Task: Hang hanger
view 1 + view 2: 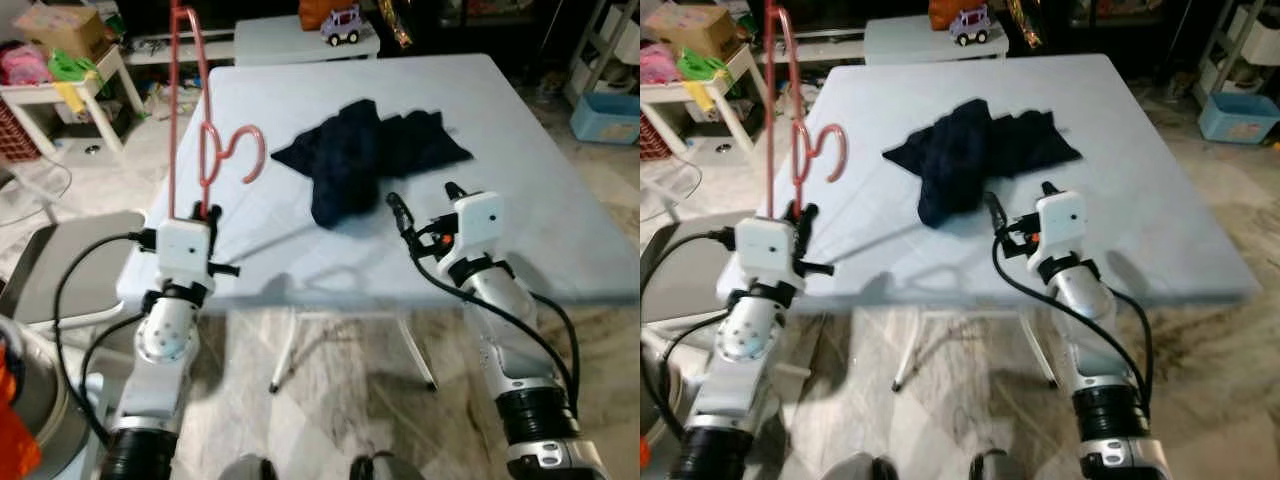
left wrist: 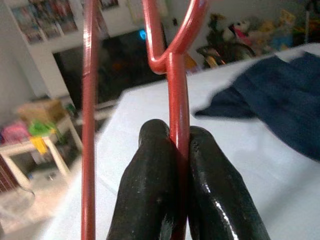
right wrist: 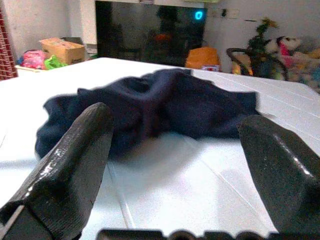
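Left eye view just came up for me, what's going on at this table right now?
The left hand is shut on the red hanger, pinching one of its wires and holding it upright above the left edge of the white table, hook curling toward the cloth. A crumpled dark blue garment lies on the table, not on the hanger. The right hand is open, hovering high over the near edge and aimed over the garment without touching it.

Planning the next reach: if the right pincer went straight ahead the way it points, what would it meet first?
Nothing on the table; the open right pincer points about level, well above the dark blue cloth lying crumpled there.
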Robot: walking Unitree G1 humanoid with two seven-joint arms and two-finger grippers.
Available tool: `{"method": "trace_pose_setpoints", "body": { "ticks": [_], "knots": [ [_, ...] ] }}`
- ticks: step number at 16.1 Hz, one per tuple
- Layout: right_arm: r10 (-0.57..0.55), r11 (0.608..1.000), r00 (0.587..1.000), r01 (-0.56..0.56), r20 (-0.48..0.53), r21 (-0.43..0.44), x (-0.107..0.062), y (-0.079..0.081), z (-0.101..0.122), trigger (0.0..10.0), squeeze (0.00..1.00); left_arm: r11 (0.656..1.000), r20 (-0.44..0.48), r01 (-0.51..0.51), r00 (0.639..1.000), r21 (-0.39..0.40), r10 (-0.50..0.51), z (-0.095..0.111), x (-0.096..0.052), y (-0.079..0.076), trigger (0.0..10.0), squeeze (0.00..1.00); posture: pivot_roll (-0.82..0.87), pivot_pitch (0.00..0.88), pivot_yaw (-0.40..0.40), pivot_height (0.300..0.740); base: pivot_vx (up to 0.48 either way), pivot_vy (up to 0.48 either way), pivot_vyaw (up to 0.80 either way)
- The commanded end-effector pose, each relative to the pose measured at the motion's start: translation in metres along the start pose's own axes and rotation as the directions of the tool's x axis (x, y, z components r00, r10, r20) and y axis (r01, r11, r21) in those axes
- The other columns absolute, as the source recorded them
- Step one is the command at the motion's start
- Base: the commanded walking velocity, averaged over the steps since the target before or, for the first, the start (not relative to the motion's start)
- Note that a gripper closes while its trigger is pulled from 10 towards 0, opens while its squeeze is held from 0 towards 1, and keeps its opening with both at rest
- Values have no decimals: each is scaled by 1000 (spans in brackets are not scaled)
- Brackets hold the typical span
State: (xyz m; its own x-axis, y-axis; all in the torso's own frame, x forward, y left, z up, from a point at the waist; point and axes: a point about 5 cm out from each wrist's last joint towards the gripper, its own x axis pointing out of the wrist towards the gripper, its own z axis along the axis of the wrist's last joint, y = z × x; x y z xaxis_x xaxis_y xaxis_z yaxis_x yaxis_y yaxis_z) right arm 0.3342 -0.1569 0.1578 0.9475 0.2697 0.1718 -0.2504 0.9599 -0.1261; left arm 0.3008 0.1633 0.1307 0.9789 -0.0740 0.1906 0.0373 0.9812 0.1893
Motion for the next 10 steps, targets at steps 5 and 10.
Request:
{"method": "trace_pose_setpoints", "body": {
  "ticks": [5,10],
  "knots": [
    [-12,1000,1000,12,9,7,3,-1,2,10000,0,1000,-103,3,995,-6,-4,-20,-6,0,10000,0,-152,95,-8,740,-391,0,0],
    [-15,1000,1000,15,9,9,4,-2,2,10000,0,1000,-129,20,991,8,-18,-29,-9,1,10000,0,-150,96,-9,740,-271,0,0]
  ]
}}
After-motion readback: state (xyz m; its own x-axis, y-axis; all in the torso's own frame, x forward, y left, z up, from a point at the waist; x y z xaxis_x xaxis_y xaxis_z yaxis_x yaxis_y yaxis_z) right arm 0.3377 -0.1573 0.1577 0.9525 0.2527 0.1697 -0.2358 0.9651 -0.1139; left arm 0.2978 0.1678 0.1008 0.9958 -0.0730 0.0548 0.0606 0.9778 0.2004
